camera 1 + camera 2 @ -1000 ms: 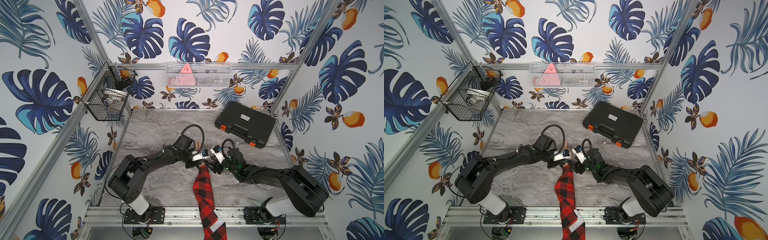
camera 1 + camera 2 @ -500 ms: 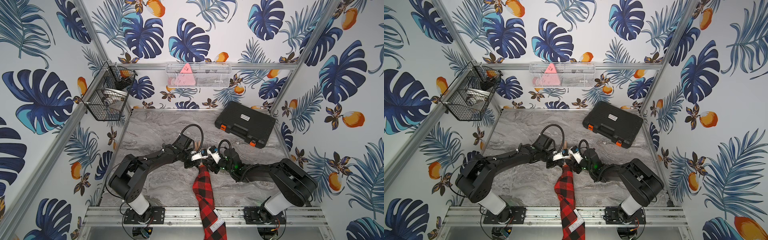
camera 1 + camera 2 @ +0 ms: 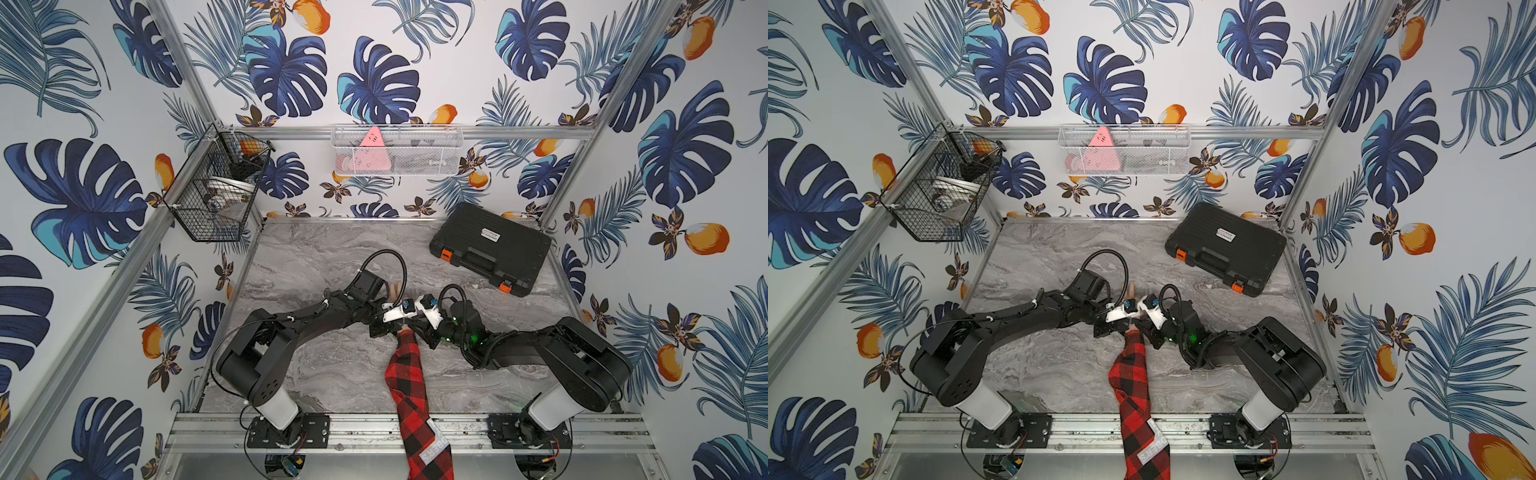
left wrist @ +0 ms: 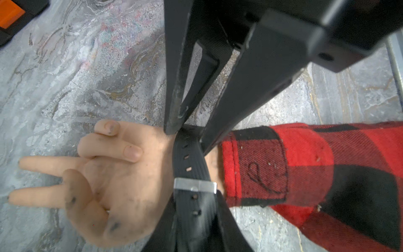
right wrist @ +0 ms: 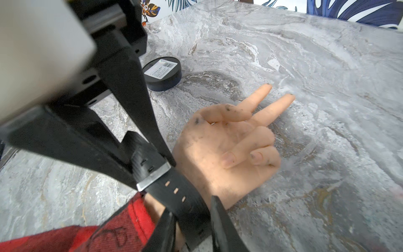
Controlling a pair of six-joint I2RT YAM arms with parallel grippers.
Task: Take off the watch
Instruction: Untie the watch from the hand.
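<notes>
The watch (image 4: 192, 161) is a black strap with a silver buckle around the wrist of a mannequin hand (image 4: 122, 179) that lies palm up on the marble table. A red and black plaid sleeve (image 3: 405, 374) covers the forearm. My left gripper (image 4: 196, 200) is shut on the strap just beside the buckle. My right gripper (image 5: 192, 207) is still closing on the strap, with its fingers on either side of it. In both top views the two grippers (image 3: 392, 328) (image 3: 411, 328) meet over the wrist and hide the watch.
A flat black disc with a white label (image 5: 162, 73) lies on the table behind the left gripper. A black tool case (image 3: 490, 249) sits at the back right. A black wire basket (image 3: 216, 187) hangs on the left wall, and a white mesh basket (image 3: 397, 149) on the back wall.
My right gripper has moved in to the wrist and its jaws are closing on the strap. The left gripper has kept its hold and place.
</notes>
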